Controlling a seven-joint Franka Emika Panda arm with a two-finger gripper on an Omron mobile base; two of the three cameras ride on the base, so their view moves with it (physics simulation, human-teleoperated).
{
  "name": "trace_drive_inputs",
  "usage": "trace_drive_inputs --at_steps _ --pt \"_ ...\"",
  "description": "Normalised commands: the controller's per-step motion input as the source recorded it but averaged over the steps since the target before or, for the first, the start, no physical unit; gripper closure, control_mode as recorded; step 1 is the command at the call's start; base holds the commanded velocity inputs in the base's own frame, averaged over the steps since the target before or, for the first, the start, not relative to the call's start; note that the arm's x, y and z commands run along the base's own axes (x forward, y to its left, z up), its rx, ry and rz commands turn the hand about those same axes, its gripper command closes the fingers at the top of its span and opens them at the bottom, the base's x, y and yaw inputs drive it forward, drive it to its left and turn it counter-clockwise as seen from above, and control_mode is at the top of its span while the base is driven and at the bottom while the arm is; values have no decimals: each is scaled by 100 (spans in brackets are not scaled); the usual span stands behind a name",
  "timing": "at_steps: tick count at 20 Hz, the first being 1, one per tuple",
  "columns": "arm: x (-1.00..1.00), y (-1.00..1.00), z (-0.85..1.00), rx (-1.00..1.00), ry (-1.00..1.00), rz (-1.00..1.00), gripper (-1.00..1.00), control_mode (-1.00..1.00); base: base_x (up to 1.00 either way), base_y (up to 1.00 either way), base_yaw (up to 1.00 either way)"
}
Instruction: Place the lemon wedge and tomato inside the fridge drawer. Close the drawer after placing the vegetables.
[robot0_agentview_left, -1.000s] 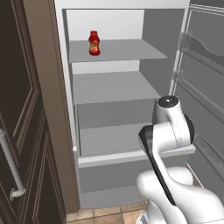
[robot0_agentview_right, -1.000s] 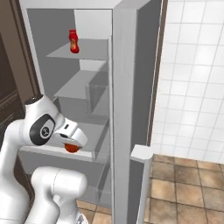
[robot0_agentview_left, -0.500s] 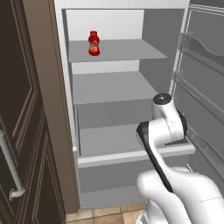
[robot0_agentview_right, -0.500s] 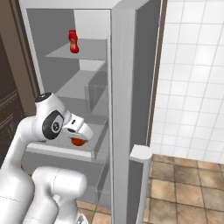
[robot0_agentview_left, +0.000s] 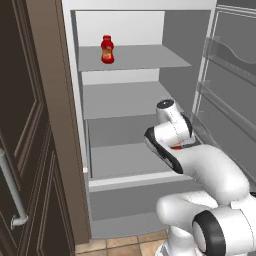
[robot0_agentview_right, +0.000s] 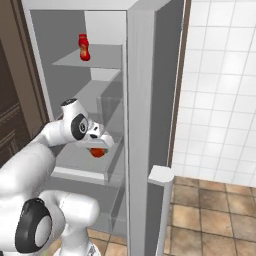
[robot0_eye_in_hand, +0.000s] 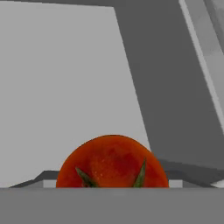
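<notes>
Tomato carried over the open fridge drawer.

The gripper (robot0_agentview_right: 100, 148) is closed on the tomato (robot0_agentview_right: 98, 152), holding it above the drawer (robot0_agentview_left: 135, 160), toward the drawer's right edge and near the fridge wall. In the hand view the tomato (robot0_eye_in_hand: 112, 162) sits low with its green stem leaves showing, the pale drawer floor beyond. A red bottle (robot0_agentview_left: 106, 49) stands on the top shelf (robot0_agentview_left: 145, 57), near its left edge.

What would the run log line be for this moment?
phase: carry | gripper: shut on tomato | position: over open fridge drawer | lemon wedge: not seen | drawer: open
</notes>
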Motion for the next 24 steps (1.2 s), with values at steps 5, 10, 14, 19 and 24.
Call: trace_drive_inputs --at_steps 5,10,14,19,24 --pt "77 4 -63 0 20 4 100 -100 0 0 0" --pt "40 1 -56 4 2 1 100 -100 0 0 0" --pt "39 13 -46 5 5 0 100 -100 0 0 0" --pt "1 10 -37 2 -8 1 100 -100 0 0 0" --pt "0 7 -29 2 -5 0 100 -100 0 0 0"
